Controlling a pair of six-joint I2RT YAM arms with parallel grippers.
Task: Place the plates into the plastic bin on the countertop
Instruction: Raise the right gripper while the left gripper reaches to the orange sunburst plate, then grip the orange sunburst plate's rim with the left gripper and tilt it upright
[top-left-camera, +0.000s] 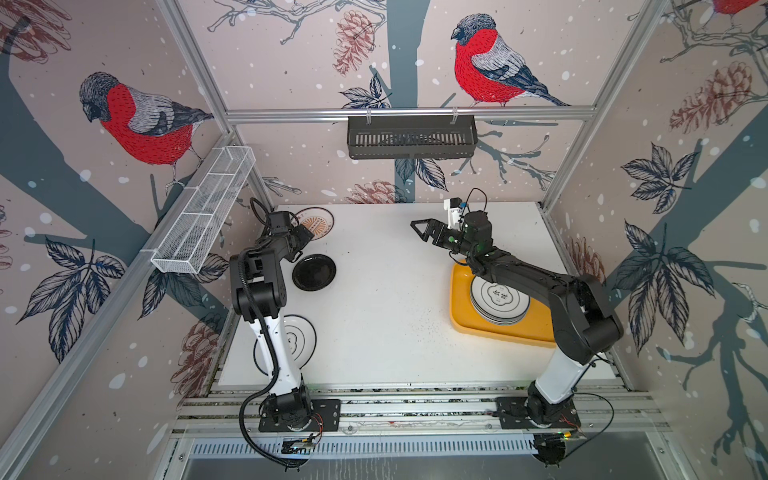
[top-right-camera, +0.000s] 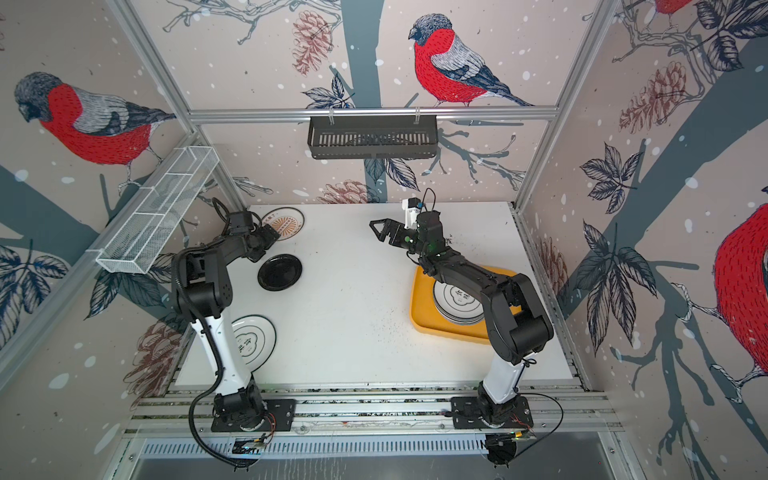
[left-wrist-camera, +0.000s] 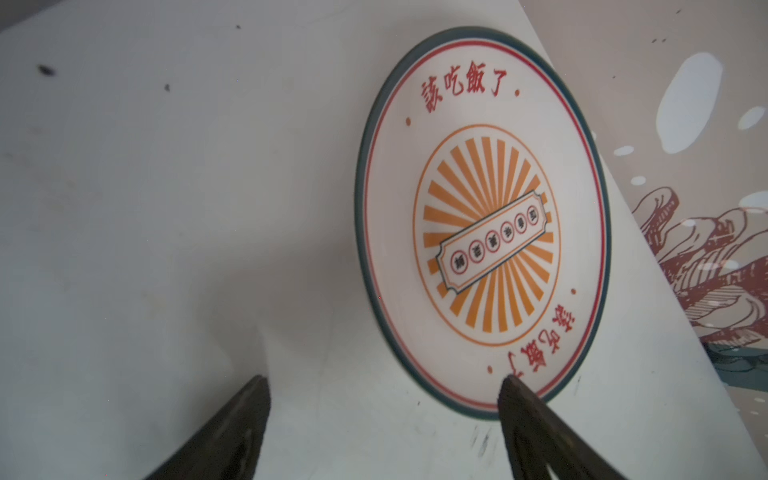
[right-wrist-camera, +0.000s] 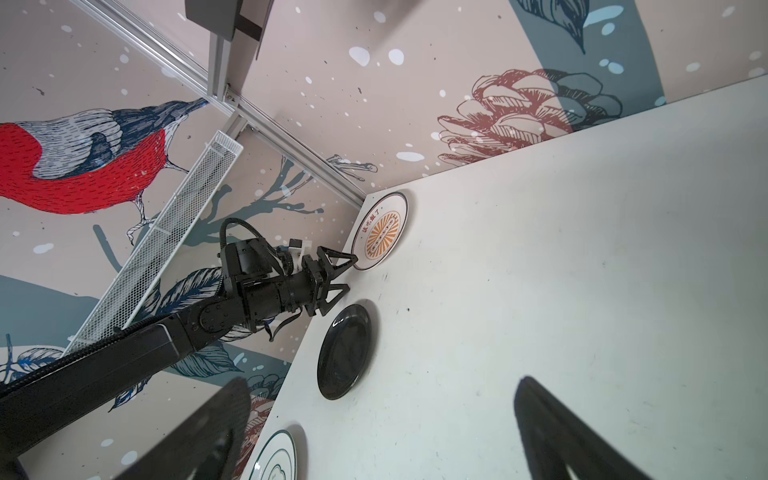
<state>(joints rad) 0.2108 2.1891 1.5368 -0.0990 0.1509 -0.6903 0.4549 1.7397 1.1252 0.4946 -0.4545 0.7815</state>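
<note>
black left arm folds forward, jaws spread by sunburst plate.

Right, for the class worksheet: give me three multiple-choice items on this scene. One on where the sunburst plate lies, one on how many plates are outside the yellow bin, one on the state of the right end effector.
1. The sunburst plate lies on the countertop at:
A. the near right corner
B. the far left corner
C. the centre

2. Plates lying outside the plastic bin:
A. one
B. five
C. three

3. The right end effector is:
A. open and empty
B. shut on a plate
C. shut on the bin's rim

Key:
1 B, as it sits where the back and left walls meet in both top views.
2 C, as only the sunburst plate, the black plate and the flower-outline plate lie loose.
3 A, as the right wrist view shows its fingers apart with nothing held between them.
</note>
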